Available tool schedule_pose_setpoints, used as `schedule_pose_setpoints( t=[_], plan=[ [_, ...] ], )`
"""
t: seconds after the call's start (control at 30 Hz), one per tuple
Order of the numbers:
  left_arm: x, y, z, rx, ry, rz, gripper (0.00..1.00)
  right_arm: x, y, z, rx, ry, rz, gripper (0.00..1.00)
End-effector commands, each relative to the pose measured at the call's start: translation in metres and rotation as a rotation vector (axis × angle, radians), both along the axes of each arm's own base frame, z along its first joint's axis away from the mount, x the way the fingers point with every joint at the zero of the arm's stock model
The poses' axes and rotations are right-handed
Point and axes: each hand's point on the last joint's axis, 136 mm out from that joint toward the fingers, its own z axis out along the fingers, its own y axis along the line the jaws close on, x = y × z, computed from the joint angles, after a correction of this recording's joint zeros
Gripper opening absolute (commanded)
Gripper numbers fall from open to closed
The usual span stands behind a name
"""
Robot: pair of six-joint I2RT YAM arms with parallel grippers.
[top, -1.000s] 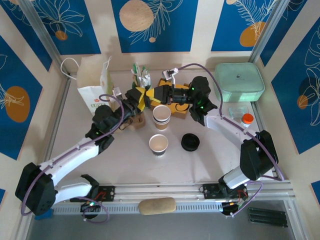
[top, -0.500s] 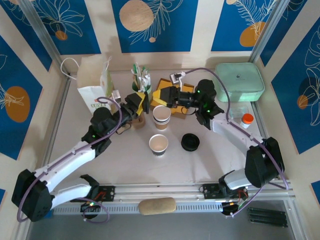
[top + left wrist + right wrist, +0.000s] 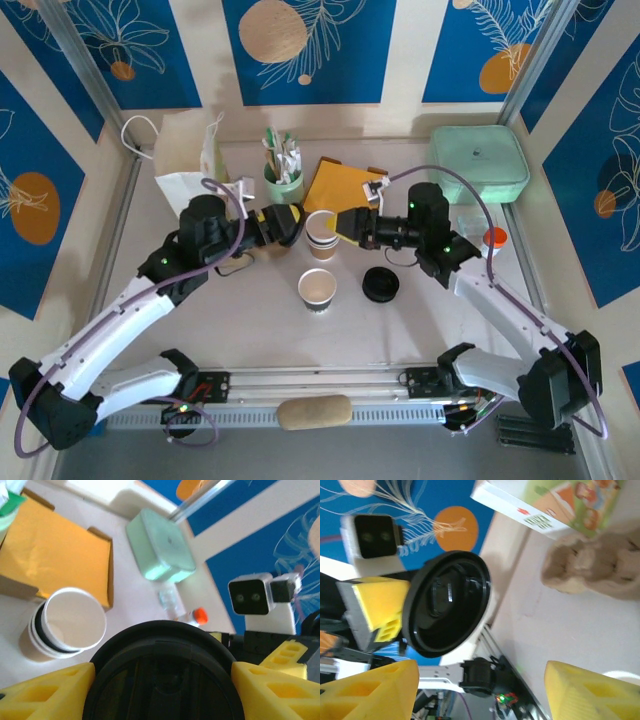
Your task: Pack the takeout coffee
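Note:
The takeout coffee cup (image 3: 322, 232) stands upright and open at mid-table, kraft brown with white and dark bands under its rim; it also shows in the left wrist view (image 3: 67, 625). My left gripper (image 3: 284, 222) is just left of it, shut on a black round lid (image 3: 162, 675) held on edge between the yellow fingers (image 3: 55, 692). My right gripper (image 3: 346, 223) is just right of the cup, facing the left one, open and holding nothing. In the right wrist view the lid (image 3: 447, 602) stands beyond my open right gripper (image 3: 480, 685).
A second, dark-sided cup (image 3: 317, 288) and another black lid (image 3: 380, 284) sit nearer the front. A mint cup of utensils (image 3: 283, 180), an orange-lined box (image 3: 345, 185), a paper bag (image 3: 188, 172) and a mint container (image 3: 478, 163) stand behind. A brown pulp carrier (image 3: 590, 565) lies left.
My right gripper opened, let go of the lid and drew back to the right. The left gripper kept the lid and moved it down beside the cup.

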Motion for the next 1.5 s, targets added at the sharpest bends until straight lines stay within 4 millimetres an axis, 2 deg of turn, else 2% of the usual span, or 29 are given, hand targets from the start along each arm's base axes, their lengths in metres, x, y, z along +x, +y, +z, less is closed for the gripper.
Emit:
schedule_pose_setpoints(
  t=[0.0,0.2,0.3,0.63,0.8,0.93,1.47],
  plan=[
    [-0.017,-0.003,-0.032,0.221,0.012,-0.079,0.67,-0.020,-0.012,-0.047,-0.165,0.067,-0.015,0.68],
    [-0.025,-0.016,-0.056,0.410,-0.020,-0.111,0.67,-0.042,-0.023,-0.088,-0.329,0.097,-0.018,0.68],
    [-0.028,-0.024,-0.070,0.497,-0.033,-0.125,0.67,-0.048,-0.027,-0.101,-0.386,0.095,-0.022,0.68],
    [-0.039,-0.048,-0.112,0.725,-0.065,-0.175,0.67,-0.046,-0.055,-0.135,-0.472,0.162,-0.118,0.68],
    [-0.042,-0.055,-0.126,0.823,-0.093,-0.189,0.67,-0.044,-0.071,-0.143,-0.462,0.205,-0.172,0.68],
    [-0.045,-0.060,-0.134,0.867,-0.104,-0.200,0.67,-0.047,-0.076,-0.147,-0.450,0.215,-0.180,0.68],
    [-0.041,-0.070,-0.158,0.935,-0.102,-0.214,0.68,-0.052,-0.071,-0.142,-0.411,0.186,-0.136,0.68]
  ],
)
